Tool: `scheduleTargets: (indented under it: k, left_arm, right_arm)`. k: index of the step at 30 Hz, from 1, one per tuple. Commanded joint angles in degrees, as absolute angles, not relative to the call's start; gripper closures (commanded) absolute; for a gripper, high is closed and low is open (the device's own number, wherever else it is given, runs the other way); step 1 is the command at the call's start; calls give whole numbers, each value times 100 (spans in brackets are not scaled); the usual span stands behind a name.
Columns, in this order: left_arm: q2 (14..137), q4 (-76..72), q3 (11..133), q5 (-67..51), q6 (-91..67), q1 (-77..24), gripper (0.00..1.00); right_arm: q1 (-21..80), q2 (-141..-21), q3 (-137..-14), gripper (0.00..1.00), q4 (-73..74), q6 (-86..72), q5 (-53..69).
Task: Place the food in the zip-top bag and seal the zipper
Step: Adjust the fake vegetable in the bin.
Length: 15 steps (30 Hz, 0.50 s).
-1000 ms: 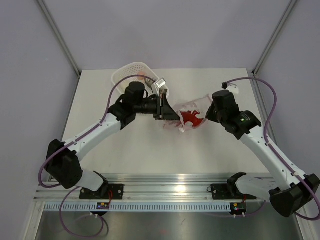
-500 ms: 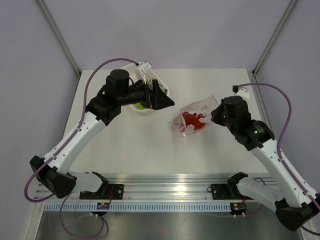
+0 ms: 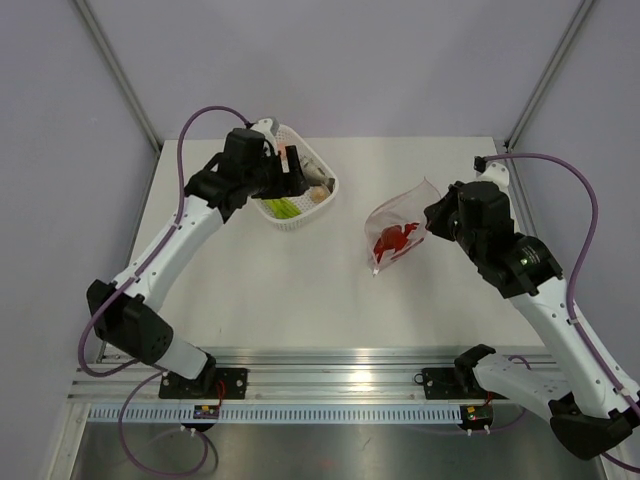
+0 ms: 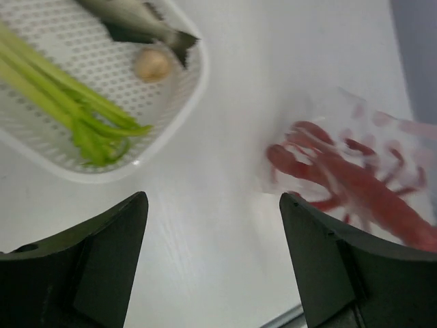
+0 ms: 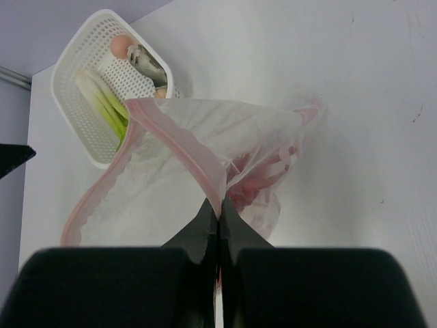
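white perforated basket (image 4: 68, 34): green stalks (image 4: 75, 113), grey fish (image 4: 130, 14), peach ball (image 4: 151, 65). red lobster (image 4: 341, 178) in clear, pink-tinted bag (image 5: 157, 184), pink zipper (image 5: 184, 147). white counter (image 3: 300, 290), black jaws, purple cables (image 3: 200, 115).

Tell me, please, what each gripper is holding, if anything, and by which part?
The right gripper pinches the zip-top bag by its zipper edge at the mouth; the left gripper is open and holds nothing.

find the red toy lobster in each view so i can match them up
Top external: the red toy lobster sits inside the clear plastic bag, right of centre.
Left wrist: lobster blurred, at the right edge.
Right wrist: lobster dim through the bag, just right of centre.
Shared landmark: white perforated basket.
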<state>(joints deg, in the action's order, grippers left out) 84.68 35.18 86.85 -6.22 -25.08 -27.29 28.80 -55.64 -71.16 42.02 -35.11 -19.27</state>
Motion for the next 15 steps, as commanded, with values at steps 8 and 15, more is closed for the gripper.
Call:
scheduleTargets:
  k: [8, 15]
  left_arm:
    - [10884, 4383, 10684, 2179, -2216, -2022, 31]
    - [12539, 4702, 12321, 2100, -2196, -1653, 41]
  right_arm:
    - [2848, -5546, -7128, 100, 3982, -3393, -1758]
    - [2848, -5581, -7084, 100, 3841, -3366, -1714]
